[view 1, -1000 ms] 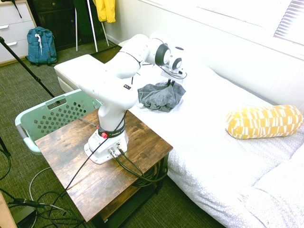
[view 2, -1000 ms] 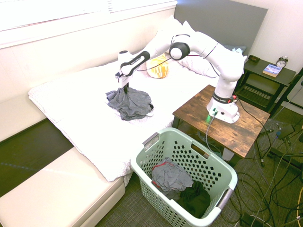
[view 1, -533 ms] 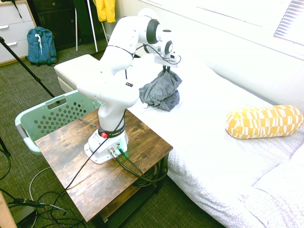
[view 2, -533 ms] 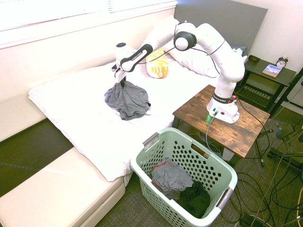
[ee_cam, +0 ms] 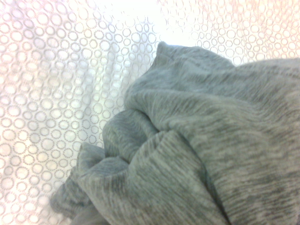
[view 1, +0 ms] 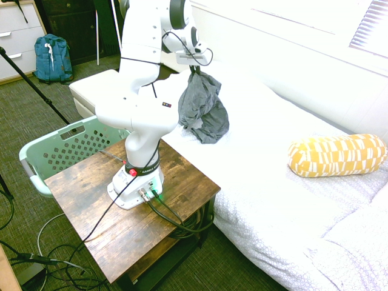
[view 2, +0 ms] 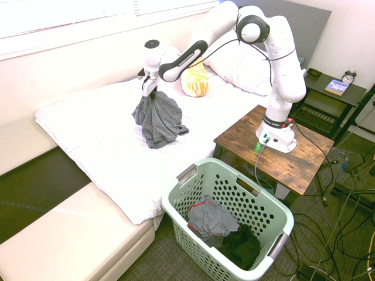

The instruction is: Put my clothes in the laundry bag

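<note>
First exterior view, claw point(view 1: 194, 68) gripping grey garment point(view 1: 204, 109)

A bedroom: a bed point(view 2: 105, 158) with pillows point(view 2: 240, 64), and a nightstand point(view 2: 328, 96) bearing an alarm clock point(view 2: 348, 76).

The bed point(view 1: 260, 139) is flooded with bright light by the window point(view 1: 371, 27), its surface washed nearly to white in both exterior views. The carpet point(view 1: 36, 127) is left darker, while in the wrist view the grey cloth point(ee_cam: 187, 140) is rendered softly blurred.
</note>
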`<state>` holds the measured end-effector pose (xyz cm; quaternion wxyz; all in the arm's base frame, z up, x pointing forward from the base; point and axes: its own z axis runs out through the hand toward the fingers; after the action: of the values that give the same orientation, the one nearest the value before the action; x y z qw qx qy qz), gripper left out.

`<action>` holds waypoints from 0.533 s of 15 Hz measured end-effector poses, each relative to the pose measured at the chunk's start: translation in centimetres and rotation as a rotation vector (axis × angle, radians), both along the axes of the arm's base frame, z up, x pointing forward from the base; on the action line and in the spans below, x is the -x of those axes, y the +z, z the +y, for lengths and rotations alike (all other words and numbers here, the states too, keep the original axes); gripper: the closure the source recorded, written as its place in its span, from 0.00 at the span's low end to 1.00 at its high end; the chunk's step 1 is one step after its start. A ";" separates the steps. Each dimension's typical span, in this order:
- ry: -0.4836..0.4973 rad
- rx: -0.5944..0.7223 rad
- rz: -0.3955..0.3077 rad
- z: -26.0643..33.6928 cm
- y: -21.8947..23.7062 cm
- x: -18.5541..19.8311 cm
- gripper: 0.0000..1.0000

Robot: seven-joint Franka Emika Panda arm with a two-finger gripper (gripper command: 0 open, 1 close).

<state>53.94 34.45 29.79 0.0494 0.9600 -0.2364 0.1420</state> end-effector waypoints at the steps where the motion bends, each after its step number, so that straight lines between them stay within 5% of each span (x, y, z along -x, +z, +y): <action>1: 0.005 0.009 -0.006 0.7 1.1 2.4 1.00; 4: 0.032 0.055 -0.028 3.0 3.5 11.7 1.00; 8: 0.071 0.123 -0.031 5.3 3.6 28.8 1.00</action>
<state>25.15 39.75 33.34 0.0997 0.9605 -0.1938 0.1728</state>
